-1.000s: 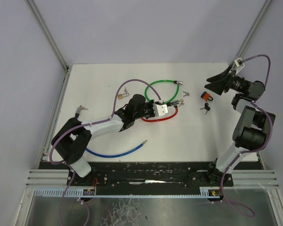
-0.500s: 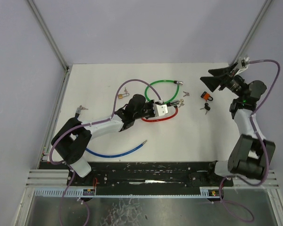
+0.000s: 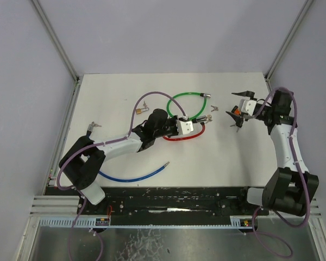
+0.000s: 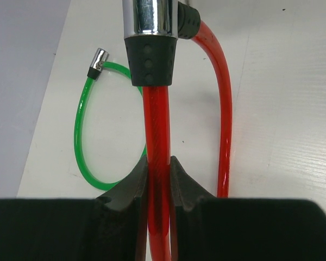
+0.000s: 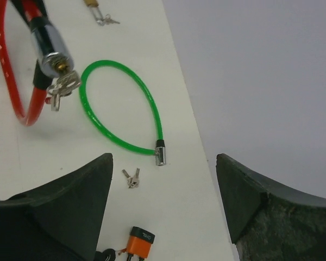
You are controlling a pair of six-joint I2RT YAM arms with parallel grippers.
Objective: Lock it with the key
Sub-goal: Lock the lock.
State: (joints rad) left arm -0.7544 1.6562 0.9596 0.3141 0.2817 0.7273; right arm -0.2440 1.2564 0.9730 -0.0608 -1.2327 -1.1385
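clamping red cable lock (image 4: 155,119) in left hand (image 4: 158,179) | chrome barrel (image 5: 50,46) with key (image 5: 65,84) | right hand (image 5: 163,160) spread wide

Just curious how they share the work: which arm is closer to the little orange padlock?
Right. Its end effector hangs open right by the orange padlock. The left end effector is farther off, near the table's middle, clamped on the red cable.
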